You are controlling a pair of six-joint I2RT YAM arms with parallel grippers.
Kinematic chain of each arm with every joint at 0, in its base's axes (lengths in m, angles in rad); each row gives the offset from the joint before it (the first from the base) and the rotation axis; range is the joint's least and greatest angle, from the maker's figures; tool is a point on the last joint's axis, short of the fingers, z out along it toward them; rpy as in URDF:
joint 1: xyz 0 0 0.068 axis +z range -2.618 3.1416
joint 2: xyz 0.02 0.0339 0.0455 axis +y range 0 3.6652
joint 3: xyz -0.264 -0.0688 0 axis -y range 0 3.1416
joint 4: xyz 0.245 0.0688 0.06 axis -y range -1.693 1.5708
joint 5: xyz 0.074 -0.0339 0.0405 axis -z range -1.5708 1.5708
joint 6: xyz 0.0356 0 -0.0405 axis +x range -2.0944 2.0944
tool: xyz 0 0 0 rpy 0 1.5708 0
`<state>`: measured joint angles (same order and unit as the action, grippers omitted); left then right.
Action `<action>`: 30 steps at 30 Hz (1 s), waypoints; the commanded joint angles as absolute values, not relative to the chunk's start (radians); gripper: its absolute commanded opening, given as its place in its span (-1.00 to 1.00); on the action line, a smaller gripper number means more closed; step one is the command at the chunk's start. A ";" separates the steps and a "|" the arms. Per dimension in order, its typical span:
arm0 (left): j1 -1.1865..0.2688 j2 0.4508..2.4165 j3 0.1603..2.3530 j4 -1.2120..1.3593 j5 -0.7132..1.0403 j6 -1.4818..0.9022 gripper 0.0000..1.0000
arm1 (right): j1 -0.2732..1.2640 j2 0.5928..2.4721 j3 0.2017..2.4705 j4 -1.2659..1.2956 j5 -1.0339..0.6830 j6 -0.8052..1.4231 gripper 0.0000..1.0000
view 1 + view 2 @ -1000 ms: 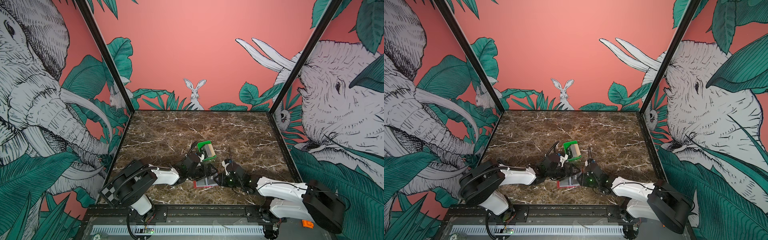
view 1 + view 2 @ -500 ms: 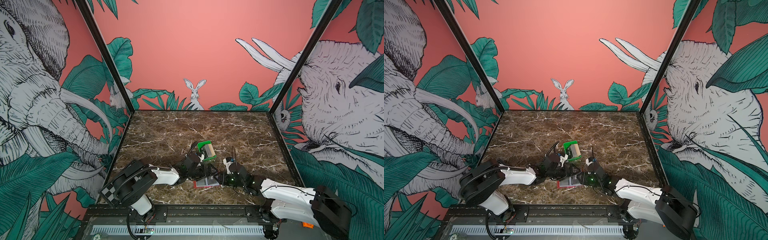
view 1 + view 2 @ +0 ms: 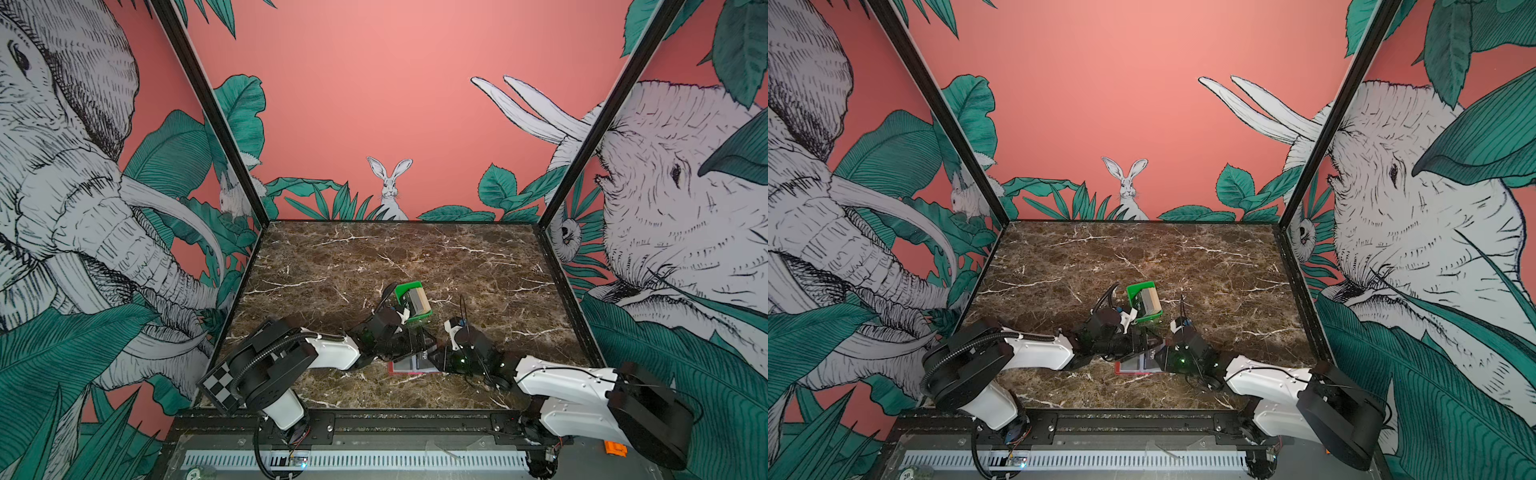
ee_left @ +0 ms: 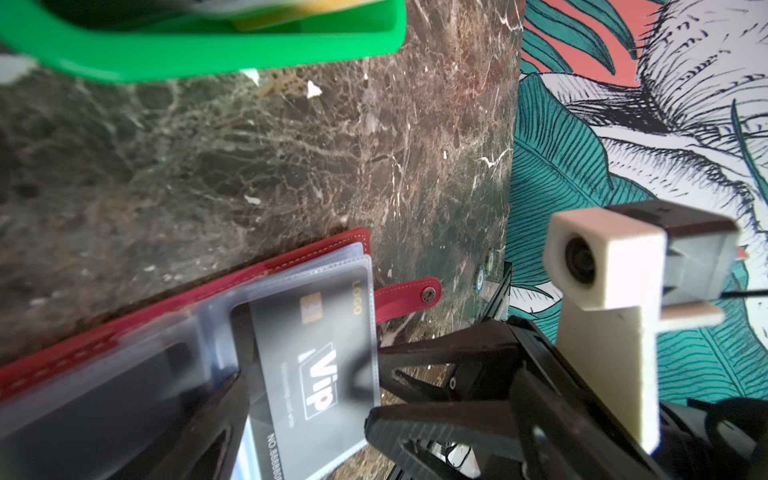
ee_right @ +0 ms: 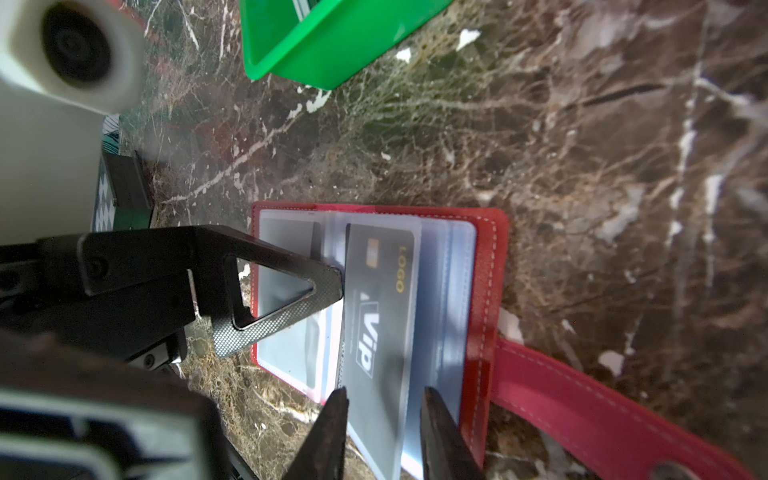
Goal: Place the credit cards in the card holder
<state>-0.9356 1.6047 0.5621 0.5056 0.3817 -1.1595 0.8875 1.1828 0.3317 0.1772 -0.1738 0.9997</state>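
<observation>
The red card holder (image 3: 409, 366) (image 3: 1133, 368) lies open near the table's front, with its clear pockets up and its snap tab (image 4: 409, 295) spread out. A dark VIP credit card (image 5: 382, 311) (image 4: 316, 353) sits part-way in a pocket (image 5: 440, 291). My right gripper (image 5: 382, 392) (image 3: 436, 359) is open, its fingertips narrowly flanking the card's outer end. My left gripper (image 3: 409, 340) is wide open, and one finger (image 5: 270, 326) rests on the holder's other page. More credit cards (image 3: 417, 301) stand in a green tray.
The green tray (image 3: 405, 290) (image 3: 1138, 289) (image 5: 332, 45) stands just behind the holder, close to my left wrist. Both arms meet low over the holder. Brown marble table (image 3: 478, 270) stretches behind, and patterned walls close it in on three sides.
The right gripper's jaws have narrowed around the card's end, and the right arm has shifted slightly. The left arm and the holder have not moved.
</observation>
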 commanded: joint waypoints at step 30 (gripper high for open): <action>-0.758 1.355 0.580 0.376 0.433 -1.051 0.98 | 0.928 1.227 0.489 0.165 -0.169 0.941 -0.48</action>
<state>-0.7925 1.4258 0.5911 0.4259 0.4072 -1.0885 0.9157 1.2072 0.4583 0.1745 -0.1898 0.9585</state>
